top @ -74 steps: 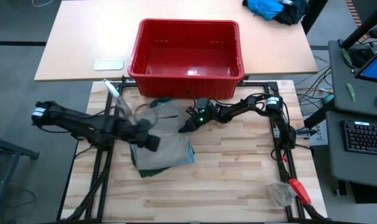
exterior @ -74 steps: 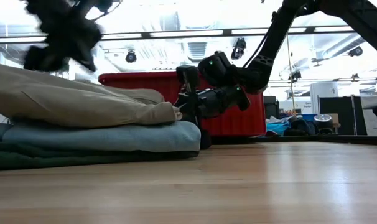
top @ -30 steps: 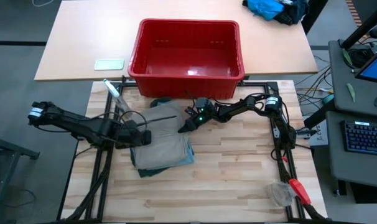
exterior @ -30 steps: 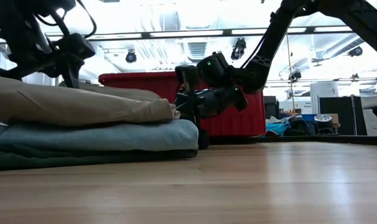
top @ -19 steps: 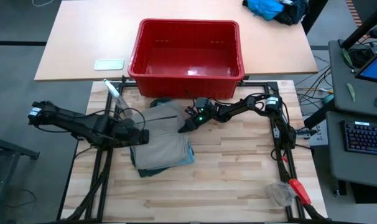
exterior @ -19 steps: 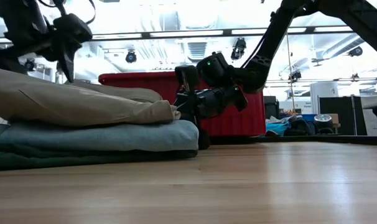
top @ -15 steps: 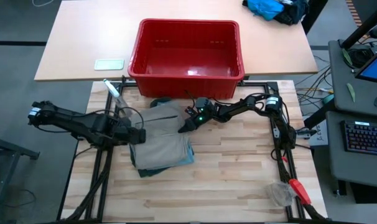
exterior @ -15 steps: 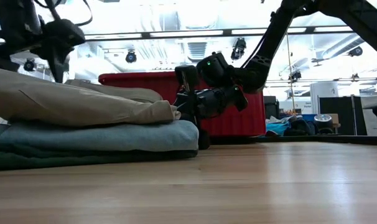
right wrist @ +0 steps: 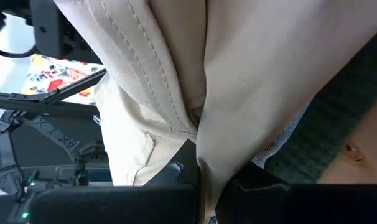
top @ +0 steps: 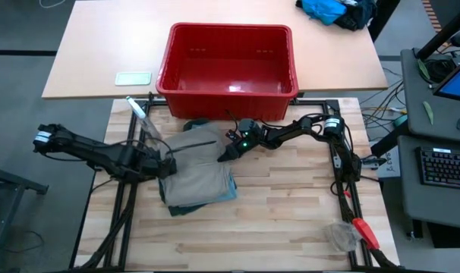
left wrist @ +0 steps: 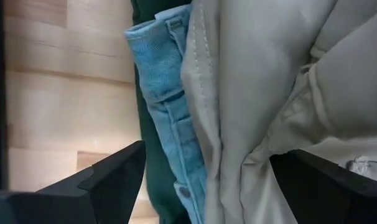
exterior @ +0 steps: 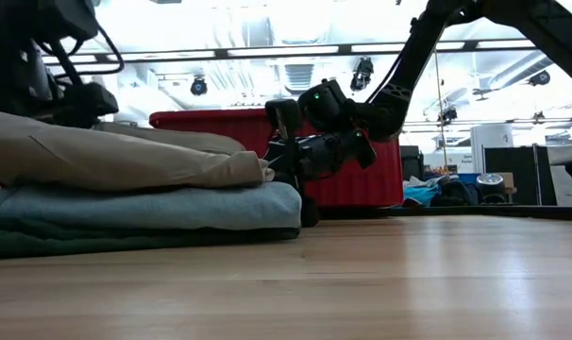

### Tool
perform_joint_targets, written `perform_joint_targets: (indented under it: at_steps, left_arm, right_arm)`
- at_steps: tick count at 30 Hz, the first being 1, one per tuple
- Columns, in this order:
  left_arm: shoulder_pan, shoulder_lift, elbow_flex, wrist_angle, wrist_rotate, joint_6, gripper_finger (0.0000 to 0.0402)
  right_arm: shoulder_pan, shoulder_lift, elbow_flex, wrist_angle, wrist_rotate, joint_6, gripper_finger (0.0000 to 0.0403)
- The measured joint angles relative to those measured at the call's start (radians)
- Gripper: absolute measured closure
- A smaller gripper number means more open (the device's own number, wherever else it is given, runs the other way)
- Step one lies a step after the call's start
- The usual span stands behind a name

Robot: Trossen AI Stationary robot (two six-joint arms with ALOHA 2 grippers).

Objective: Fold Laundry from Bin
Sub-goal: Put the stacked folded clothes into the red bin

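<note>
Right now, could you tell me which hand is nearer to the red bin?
The right. The right hand, shut on the khaki piece, sits just in front of the red bin; the left hand, open, is farther from the bin at the pile's left edge.

Folded laundry [top: 198, 179] stacked khaki on denim on green, just before the empty red bin [top: 228, 94]

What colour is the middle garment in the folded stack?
Light blue denim: the trousers lie between the khaki piece and the dark green shorts, clearest in the low view.
</note>
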State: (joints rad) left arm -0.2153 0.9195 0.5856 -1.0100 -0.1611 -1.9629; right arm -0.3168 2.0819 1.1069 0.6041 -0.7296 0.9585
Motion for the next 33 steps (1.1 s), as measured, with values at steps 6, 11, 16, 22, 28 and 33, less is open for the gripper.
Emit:
perform_joint_targets:
  at_steps: [6,11,16,22,28,33]
  left_arm:
    - [0.000,0.002,-0.076,0.085,-0.014,-0.008,0.0079]
    - [0.000,0.005,-0.121,0.110,-0.038,-0.068,0.0079]
    - [-0.001,0.016,-0.139,0.119,-0.048,-0.077,0.0079]
    - [-0.001,0.054,-0.152,0.127,-0.050,-0.088,0.0079]
    - [0.000,0.063,-0.216,0.264,-0.057,-0.050,0.0079]
    - [0.000,0.058,-0.243,0.289,-0.058,-0.034,0.0079]
  right_arm:
    - [0.000,0.000,-0.001,0.000,0.000,-0.004,0.0390]
    - [0.000,0.000,-0.001,0.000,0.000,-0.009,0.0390]
    - [0.000,0.000,-0.001,0.000,-0.001,-0.012,0.0390]
    - [0.000,0.000,-0.001,0.000,-0.002,-0.019,0.0390]
    - [0.000,0.000,-0.001,0.004,-0.007,-0.027,0.0390]
    - [0.000,0.001,0.013,-0.007,-0.015,-0.033,0.0390]
